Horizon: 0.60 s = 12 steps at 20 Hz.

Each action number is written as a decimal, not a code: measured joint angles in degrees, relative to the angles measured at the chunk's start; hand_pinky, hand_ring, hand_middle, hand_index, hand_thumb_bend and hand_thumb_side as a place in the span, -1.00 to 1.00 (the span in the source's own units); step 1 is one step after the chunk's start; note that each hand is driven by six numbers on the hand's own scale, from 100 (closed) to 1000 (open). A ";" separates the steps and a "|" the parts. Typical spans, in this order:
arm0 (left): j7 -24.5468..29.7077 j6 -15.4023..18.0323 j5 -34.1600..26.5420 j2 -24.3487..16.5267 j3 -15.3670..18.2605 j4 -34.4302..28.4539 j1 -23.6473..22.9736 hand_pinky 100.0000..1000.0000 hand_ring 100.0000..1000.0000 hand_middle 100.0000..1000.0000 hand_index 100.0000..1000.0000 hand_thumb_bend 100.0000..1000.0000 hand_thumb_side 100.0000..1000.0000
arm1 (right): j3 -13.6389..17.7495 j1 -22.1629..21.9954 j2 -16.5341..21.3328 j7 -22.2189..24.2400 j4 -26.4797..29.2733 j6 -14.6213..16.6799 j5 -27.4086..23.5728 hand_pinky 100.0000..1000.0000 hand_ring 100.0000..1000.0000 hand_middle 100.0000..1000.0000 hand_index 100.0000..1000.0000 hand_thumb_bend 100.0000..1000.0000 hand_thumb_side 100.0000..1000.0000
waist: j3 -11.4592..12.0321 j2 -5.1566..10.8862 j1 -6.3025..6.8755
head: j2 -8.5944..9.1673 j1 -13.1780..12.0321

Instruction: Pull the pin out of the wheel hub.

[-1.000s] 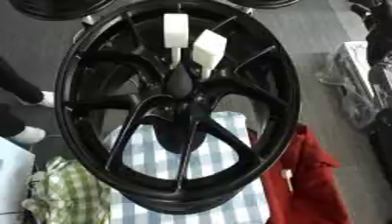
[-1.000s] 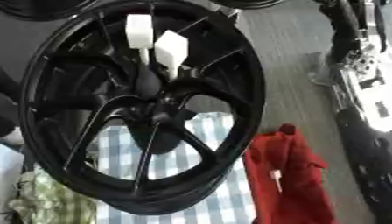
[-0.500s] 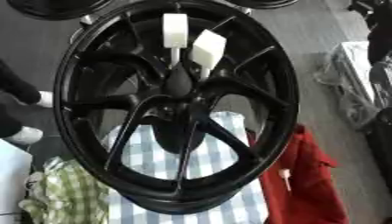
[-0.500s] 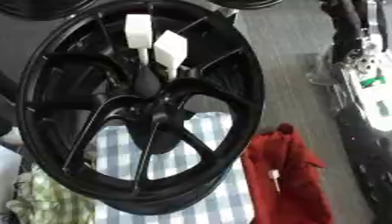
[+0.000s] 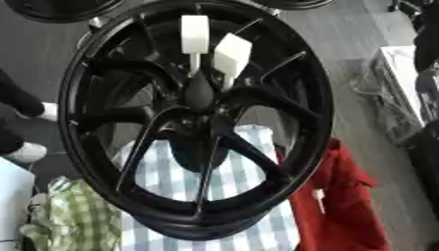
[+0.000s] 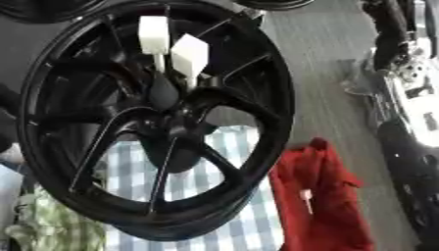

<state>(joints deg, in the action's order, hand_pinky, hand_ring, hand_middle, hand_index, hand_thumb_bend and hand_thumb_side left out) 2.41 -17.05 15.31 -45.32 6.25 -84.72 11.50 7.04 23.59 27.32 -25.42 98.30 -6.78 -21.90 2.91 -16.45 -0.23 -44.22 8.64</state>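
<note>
A large black spoked wheel point(image 5: 82, 147) fills the middle of both views, lying tilted on cloths. Its dark hub point(image 5: 199, 94) sits above the centre. Two white pins stand up out of the hub area, each a thin stem with a white block on top: the left pin point(image 5: 195, 33) is upright and the right pin point(image 5: 231, 54) leans to the right. Neither of my hands shows in either view, and nothing touches the pins.
A blue-and-white checked cloth point(image 5: 249, 171) lies under the wheel, with a red cloth point(image 5: 339, 206) to its right and a green checked cloth point(image 5: 73, 218) at lower left. A person's shoe point(image 5: 26, 152) stands at the left edge. Black and silver machinery point(image 6: 407, 83) lines the right edge.
The whole picture has shifted a little. The wheel and both pins stand as before.
</note>
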 measured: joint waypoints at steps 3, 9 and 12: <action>-0.36 -0.08 0.61 0.01 0.42 0.00 0.03 0.59 0.54 0.48 0.58 0.08 -0.20 | 0.00 0.00 0.00 0.00 0.00 0.00 -0.01 0.75 0.41 0.50 0.54 -0.50 -0.15 | 0.06 0.00 0.00 | 0.00 0.00; -5.15 -1.20 -3.40 0.78 1.27 -0.92 0.60 0.46 0.42 0.43 0.52 -0.60 0.29 | 0.01 0.01 0.01 0.00 0.00 0.00 -0.01 0.75 0.41 0.51 0.54 -0.50 -0.15 | 0.23 0.00 -0.13 | 0.00 0.00; -12.58 -0.15 -12.54 2.29 2.08 -3.45 1.54 0.42 0.37 0.40 0.52 -0.71 0.44 | 0.02 0.02 0.02 0.00 0.00 0.00 -0.01 0.75 0.41 0.51 0.54 -0.51 -0.15 | 0.34 0.00 -0.34 | 0.00 -0.04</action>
<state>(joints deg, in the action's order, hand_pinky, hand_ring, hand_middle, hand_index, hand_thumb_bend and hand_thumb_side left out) -10.17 -17.20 2.77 -43.03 8.32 -88.17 13.04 7.07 23.61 27.34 -25.43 98.30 -6.78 -21.91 3.26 -16.45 -0.56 -44.22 8.61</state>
